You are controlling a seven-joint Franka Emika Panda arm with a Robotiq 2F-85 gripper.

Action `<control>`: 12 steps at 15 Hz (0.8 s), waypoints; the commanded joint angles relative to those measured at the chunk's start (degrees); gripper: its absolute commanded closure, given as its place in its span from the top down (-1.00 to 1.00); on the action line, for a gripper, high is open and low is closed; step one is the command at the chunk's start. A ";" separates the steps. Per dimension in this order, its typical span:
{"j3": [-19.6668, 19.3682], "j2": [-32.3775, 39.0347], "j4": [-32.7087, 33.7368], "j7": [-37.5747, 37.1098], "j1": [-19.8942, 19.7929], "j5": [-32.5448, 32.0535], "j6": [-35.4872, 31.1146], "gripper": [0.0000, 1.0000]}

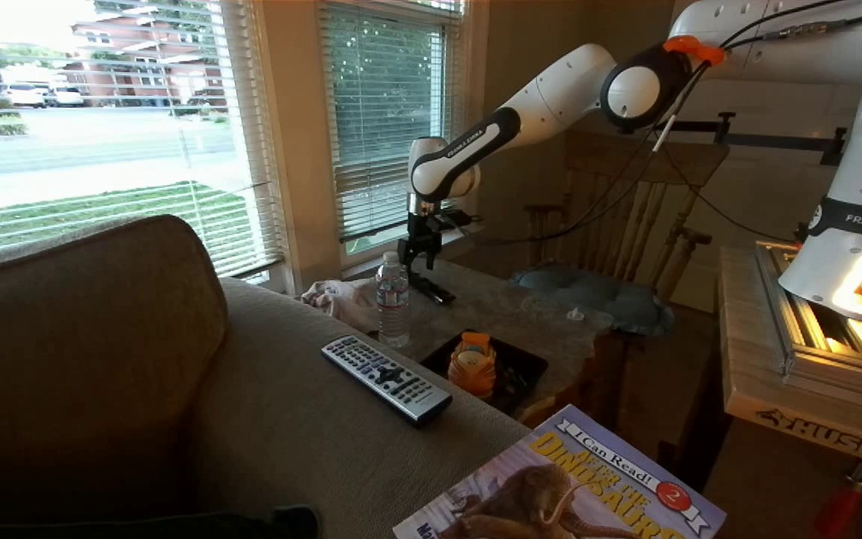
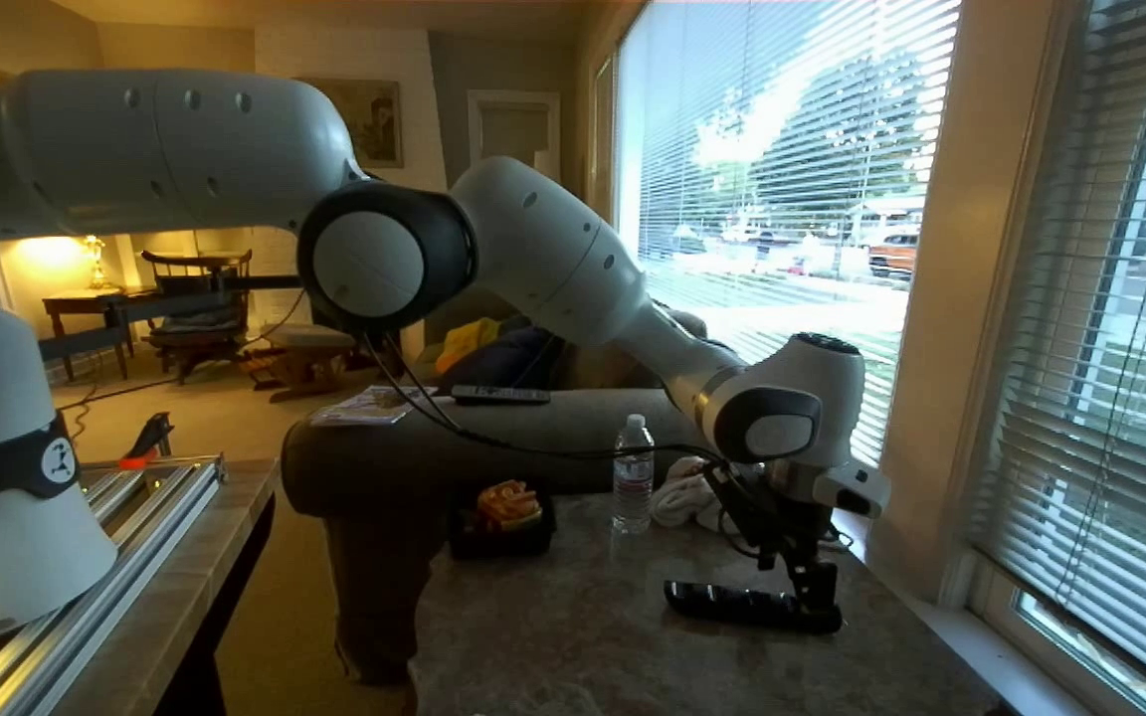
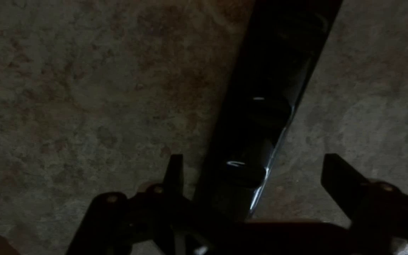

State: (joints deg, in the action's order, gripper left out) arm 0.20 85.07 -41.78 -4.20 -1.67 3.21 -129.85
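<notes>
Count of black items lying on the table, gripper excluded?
2: a long black object by the open gripper, and a black tray holding an orange thing, next to the sofa arm. The tray's inside is too dim to rule out others.

Several things were borne by a table [image 2: 553, 636] with a mottled grey-brown top. A long, glossy black strip [image 2: 747, 607] was laid flat on it, well apart from a black tray [image 2: 498, 542]. An upright water bottle [image 2: 633, 487] was placed between the tray and a crumpled pale cloth [image 2: 677, 497]. Near an edge, a small whitish piece [image 1: 575, 314] was seen.
</notes>
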 commanded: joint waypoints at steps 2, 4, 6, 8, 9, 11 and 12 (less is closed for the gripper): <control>-0.35 0.10 -0.94 0.03 -0.07 -0.34 -0.57 1.00; -0.52 0.23 -1.16 0.07 -0.18 -0.42 -0.81 1.00; -0.77 0.38 -1.12 -0.17 -0.24 -0.48 -0.59 1.00; -1.02 0.48 -1.08 -0.26 -0.32 -0.56 -0.63 1.00; -1.10 0.50 -1.11 -0.18 -0.41 -0.57 -0.89 1.00; -1.18 0.51 -1.17 -0.14 -0.58 -0.54 -1.11 1.00; -1.23 0.51 -1.19 -0.16 -0.65 -0.54 -1.04 1.00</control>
State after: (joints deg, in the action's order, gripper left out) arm -1.00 85.58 -42.10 -4.20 -2.19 3.21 -129.89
